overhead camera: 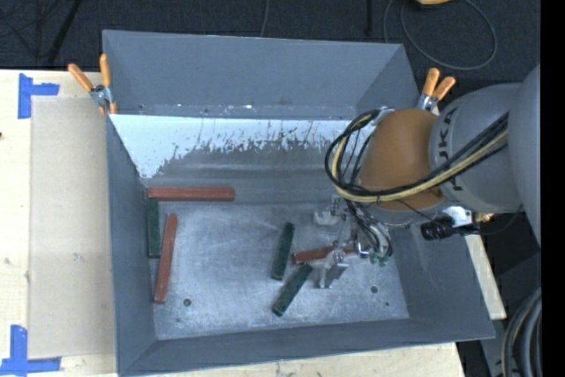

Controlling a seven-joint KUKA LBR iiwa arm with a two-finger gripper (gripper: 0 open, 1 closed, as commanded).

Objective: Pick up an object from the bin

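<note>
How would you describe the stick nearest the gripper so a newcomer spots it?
Look at the right half of the bin floor, where the gripper hangs. A short red-brown stick lies level there, its right end at the gripper. The two sticks beside it are dark green and slanted; the other red-brown ones lie toward the left wall.

Short red-brown stick [309,256], lying flat
</note>
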